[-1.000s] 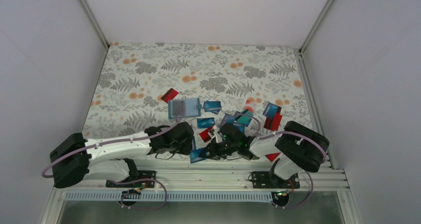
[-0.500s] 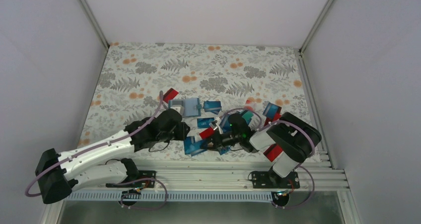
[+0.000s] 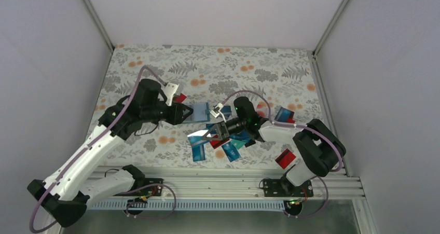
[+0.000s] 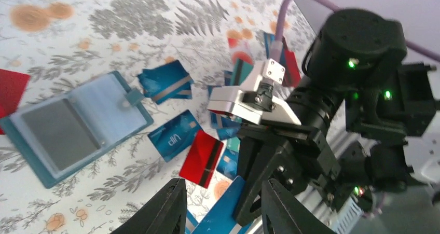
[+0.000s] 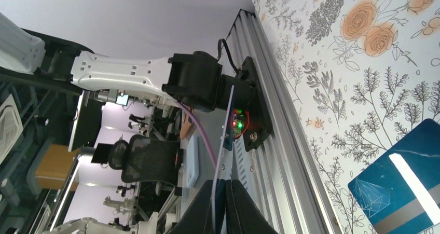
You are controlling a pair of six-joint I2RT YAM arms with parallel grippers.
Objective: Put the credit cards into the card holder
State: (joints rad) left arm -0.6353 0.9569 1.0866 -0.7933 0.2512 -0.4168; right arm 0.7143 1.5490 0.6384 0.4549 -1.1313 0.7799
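Floral tablecloth (image 3: 155,73), mid-table: left gripper (image 3: 178,113) swung up from near edge, now beside open card holder (image 3: 200,111), jaws parted, empty. Right gripper (image 3: 215,132) lifted too, pinching one card (image 5: 224,140) — handover likely next. Other cards (image 3: 233,150) loose nearby.

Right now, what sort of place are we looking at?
Probably a robotics lab test cell: two robot arms bolted to an aluminium rail, plain white panel walls boxing in a floral-cloth table, and an office chair with desks beyond it in the right wrist view.
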